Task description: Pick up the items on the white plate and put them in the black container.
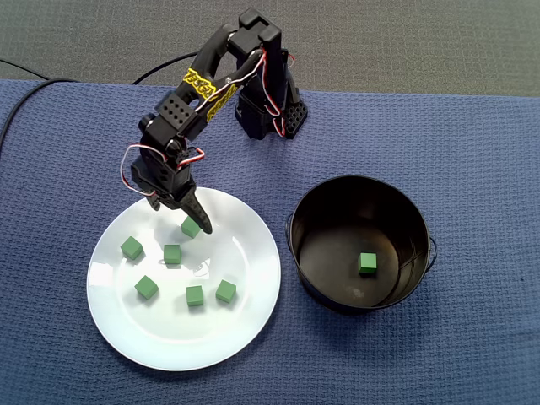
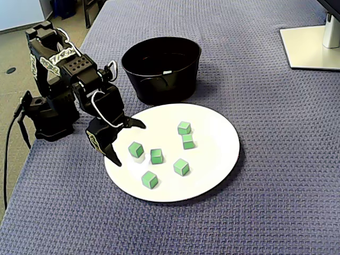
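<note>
Six green cubes (image 1: 195, 295) dot one glossy round plate (image 1: 169, 348), lower left; a seventh cube (image 1: 367, 262) sits in one round black bucket (image 1: 411, 221); the gripper (image 2: 130, 144) jaws gape wide.

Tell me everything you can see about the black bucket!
The black container is a round, open-topped pail, dark and slightly shiny inside, like painted metal. Small handle fittings stick out on two opposite sides. It stands upright on the blue cloth. In a fixed view it is right of the white plate and very close to it; whether they touch is unclear. One green cube lies on its bottom. Nothing else touches it.
</note>
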